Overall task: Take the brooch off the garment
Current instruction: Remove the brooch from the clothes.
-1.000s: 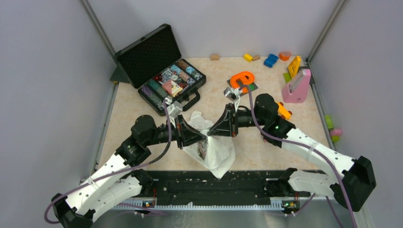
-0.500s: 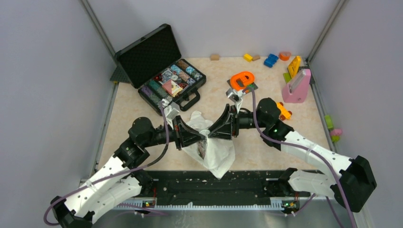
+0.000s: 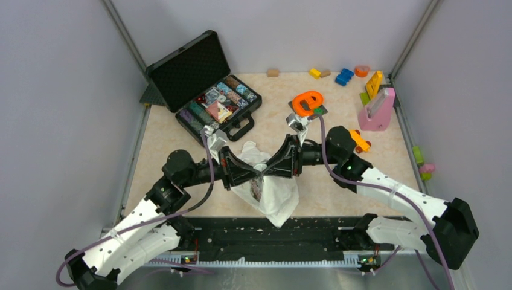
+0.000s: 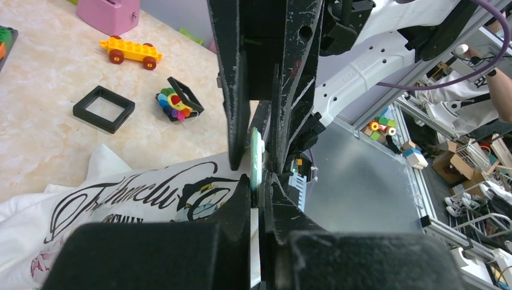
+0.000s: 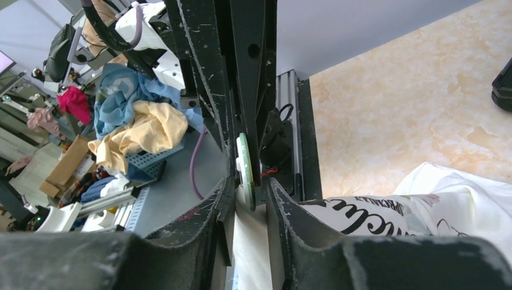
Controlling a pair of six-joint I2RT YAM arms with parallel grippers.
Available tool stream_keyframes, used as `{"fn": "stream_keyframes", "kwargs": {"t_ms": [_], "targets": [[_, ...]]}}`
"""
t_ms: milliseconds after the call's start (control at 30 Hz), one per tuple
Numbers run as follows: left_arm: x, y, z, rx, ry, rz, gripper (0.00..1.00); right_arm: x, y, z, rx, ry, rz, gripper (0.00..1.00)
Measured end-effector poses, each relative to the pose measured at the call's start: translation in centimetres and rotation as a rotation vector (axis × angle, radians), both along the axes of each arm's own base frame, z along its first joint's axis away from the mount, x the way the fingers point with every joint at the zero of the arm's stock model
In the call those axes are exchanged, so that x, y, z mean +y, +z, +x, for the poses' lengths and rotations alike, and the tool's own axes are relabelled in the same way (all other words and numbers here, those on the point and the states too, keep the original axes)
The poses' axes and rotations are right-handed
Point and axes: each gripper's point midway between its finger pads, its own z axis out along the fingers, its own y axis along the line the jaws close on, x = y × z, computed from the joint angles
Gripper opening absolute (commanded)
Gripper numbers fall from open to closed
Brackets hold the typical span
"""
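Observation:
The white garment (image 3: 278,196) with dark script lettering (image 4: 121,199) lies crumpled at the table's near middle. A fold of it is lifted between my two grippers, which meet tip to tip above it. The brooch shows only edge-on, as a thin round piece with a green rim (image 4: 256,158) and a white back (image 5: 244,166). My left gripper (image 4: 258,181) (image 3: 261,175) is shut on its lower edge and on the cloth. My right gripper (image 5: 249,187) (image 3: 269,171) stands with its jaws slightly apart on either side of the brooch, with cloth between them.
An open black case (image 3: 211,103) of colourful pieces stands at the back left. An orange toy (image 3: 308,101), a pink stand (image 3: 377,110) and a yellow toy car (image 4: 130,49) are at the right. A black square frame (image 4: 103,109) and a small beaded flower piece (image 4: 173,106) lie near the garment.
My right gripper's jaws have parted from shut and now straddle the brooch. Both grippers have stayed nearly in place over the garment.

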Motion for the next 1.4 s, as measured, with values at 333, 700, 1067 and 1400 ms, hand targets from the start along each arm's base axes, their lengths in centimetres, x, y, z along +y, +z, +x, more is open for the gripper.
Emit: {"fn": "stream_keyframes", "kwargs": {"t_ms": [333,700,1067,1400], "targets": [[0.1,-0.3,0.1,-0.003,0.003,0.008,0.00,0.1,-0.3,-0.1,0.017,-0.001,-0.015,0.00],[0.7,-0.8,0.2,-0.047,0.022,0.038,0.00,1.0,-0.7,0.2,0.145,0.026,-0.067,0.00],[1.0,-2.1,0.6,-0.077,0.034,0.094,0.00,1.6,-2.1,0.9,0.220,0.022,-0.141,0.00],[1.1,-4.2,2.0,-0.028,0.077,0.203,0.00,1.9,-3.8,1.9,0.210,-0.023,-0.239,0.04]]}}
